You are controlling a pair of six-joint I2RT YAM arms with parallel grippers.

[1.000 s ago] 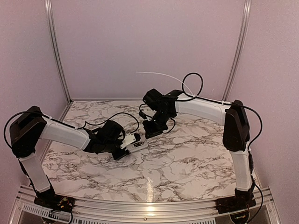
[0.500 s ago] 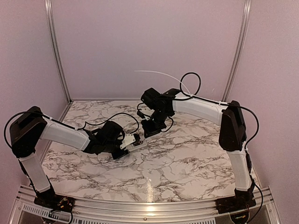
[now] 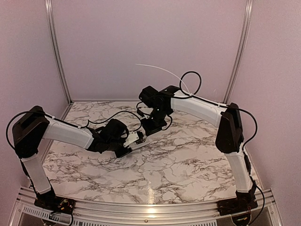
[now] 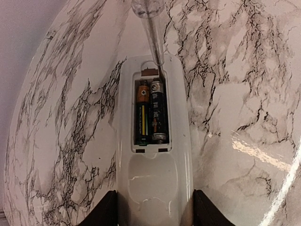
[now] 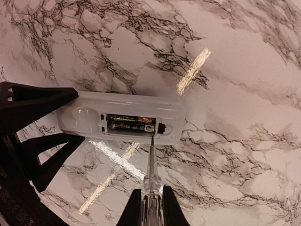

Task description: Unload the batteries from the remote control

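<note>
The remote control (image 4: 153,188) is a slim white plastic slab turned back side up, its battery recess uncovered. Its near end is pinched between the fingers of the left gripper (image 4: 155,209), and its length runs straight away from that wrist camera. In the top view it sits left of the table's middle (image 3: 135,140); whether it touches the marble cannot be told. The batteries (image 4: 150,113) lie side by side along the recess, both seated: the left one dark with an orange cap and a yellow-green stripe, the right one dark with metallic ends. The thin tip of a screwdriver (image 4: 154,44) reaches the recess's far end by the right battery.
</note>
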